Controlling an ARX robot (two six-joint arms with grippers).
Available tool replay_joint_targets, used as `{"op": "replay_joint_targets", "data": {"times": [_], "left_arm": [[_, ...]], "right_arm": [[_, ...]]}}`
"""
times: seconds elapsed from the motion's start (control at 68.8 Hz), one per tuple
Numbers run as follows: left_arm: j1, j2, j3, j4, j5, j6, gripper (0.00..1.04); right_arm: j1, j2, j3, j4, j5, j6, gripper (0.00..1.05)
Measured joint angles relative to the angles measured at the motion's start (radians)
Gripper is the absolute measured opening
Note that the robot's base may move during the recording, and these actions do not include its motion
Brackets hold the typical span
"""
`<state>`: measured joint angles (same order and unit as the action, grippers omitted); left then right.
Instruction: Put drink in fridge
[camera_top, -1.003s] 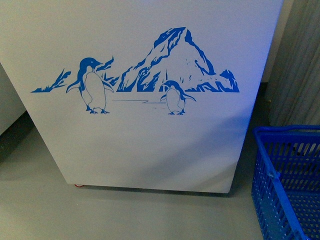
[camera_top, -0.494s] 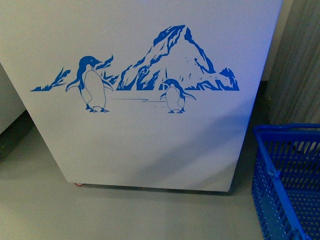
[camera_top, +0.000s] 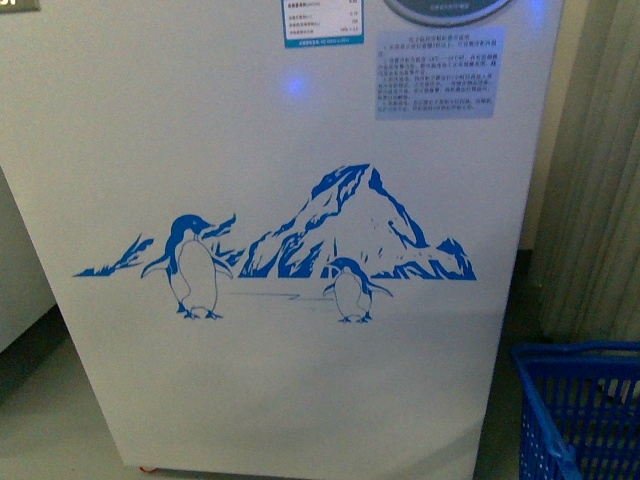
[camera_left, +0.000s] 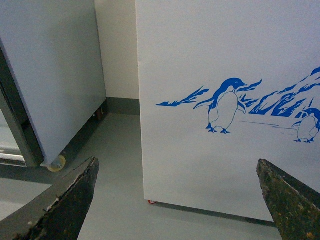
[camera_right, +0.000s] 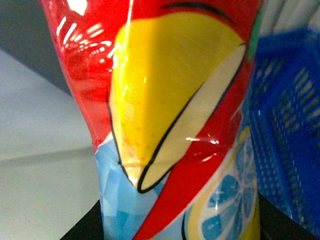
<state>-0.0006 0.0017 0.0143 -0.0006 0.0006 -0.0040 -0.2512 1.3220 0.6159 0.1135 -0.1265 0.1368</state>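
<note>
The fridge (camera_top: 280, 180) fills the front view: a white cabinet side with a blue penguin-and-mountain decal, paper labels and part of an oval grey display (camera_top: 445, 8) at the top. Its lid is out of view. In the left wrist view the fridge (camera_left: 225, 55) stands close ahead, and my left gripper (camera_left: 177, 197) is open with dark fingertips (camera_left: 75, 195) wide apart and nothing between them. The drink bottle (camera_right: 170, 125), wrapped in a red, yellow and light-blue label, fills the right wrist view; my right gripper is shut on it, its fingers showing at both sides of the bottle.
A blue plastic basket (camera_top: 580, 410) stands on the grey floor right of the fridge, also behind the bottle as basket mesh (camera_right: 285, 115). A taller grey-white cabinet (camera_left: 50, 75) on wheels stands left of the fridge, with a floor gap between them. Grey curtain (camera_top: 600, 170) hangs at the right.
The front view has shifted upward: the decal sits lower in frame, the labels and display edge have come into view, and less of the floor and basket shows.
</note>
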Motion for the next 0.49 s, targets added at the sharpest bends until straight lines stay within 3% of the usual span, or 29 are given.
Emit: {"op": "replay_joint_targets", "data": {"times": [0.204, 0.494], "left_arm": [[0.000, 0.000, 0.000, 0.000, 0.000, 0.000, 0.97], [0.000, 0.000, 0.000, 0.000, 0.000, 0.000, 0.97]], "right_arm": [[0.088, -0.398, 0.042, -0.138, 0.052, -0.025, 0.42], [0.190, -0.688, 0.070, -0.274, 0.156, 0.003, 0.42]]}}
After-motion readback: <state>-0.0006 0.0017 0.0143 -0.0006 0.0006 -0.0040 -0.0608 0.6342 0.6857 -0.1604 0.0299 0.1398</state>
